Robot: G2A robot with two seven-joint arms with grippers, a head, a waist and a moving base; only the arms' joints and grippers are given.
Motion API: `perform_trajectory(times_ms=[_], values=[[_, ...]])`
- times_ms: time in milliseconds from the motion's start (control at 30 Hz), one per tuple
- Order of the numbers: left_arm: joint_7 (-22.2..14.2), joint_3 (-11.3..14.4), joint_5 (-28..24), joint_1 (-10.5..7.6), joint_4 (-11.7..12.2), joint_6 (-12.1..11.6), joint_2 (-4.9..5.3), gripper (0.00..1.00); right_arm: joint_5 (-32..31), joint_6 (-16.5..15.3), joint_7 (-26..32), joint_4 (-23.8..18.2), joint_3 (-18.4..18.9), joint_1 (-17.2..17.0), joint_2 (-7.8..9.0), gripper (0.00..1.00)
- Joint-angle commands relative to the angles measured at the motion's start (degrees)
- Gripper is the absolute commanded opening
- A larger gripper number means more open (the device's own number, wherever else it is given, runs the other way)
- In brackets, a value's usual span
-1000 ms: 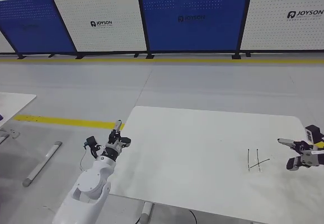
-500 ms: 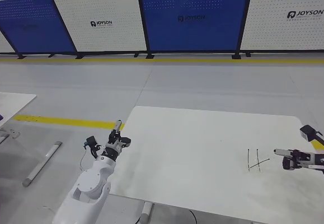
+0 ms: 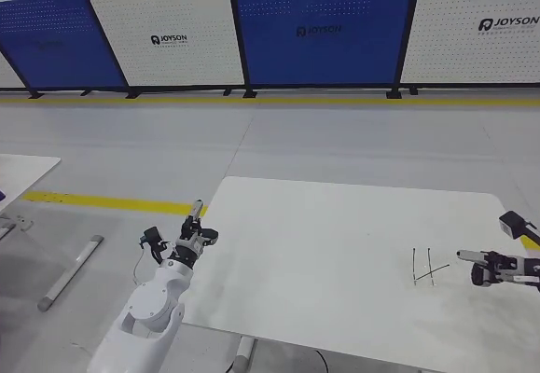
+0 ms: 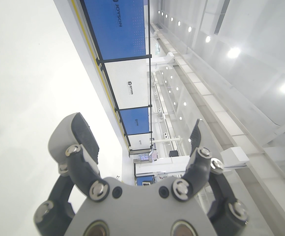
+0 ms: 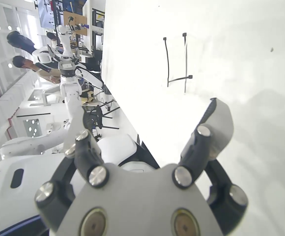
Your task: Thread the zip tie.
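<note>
Top view: 3 zip ties [image 3: 428, 266] near splayed, empty right claw [image 3: 468, 264]; left claw [image 3: 202, 221] alike.

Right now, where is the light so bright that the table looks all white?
Right wrist view: glare washes the table white beside the dark zip ties. Left wrist view: ceiling lights shine as bright spots, the table glows. Top view: even light, no glare.
</note>
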Motion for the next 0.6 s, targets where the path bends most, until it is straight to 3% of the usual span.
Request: perform_trajectory(times_ms=[0,367,567], values=[[0.0,0.0,0.0,0.00,0.0,0.0,0.00,1.00,0.5,0.4,0.1,0.4,-0.6,0.3,-0.34,1.00],[0.0,0.0,0.0,0.00,0.0,0.0,0.00,1.00,-3.5,1.3,-2.5,7.7,-8.5,6.9,-4.62,1.00],[0.0,0.0,0.0,0.00,0.0,0.0,0.00,1.00,-4.2,0.8,-2.5,13.7,-12.5,9.9,-7.64,1.00]])
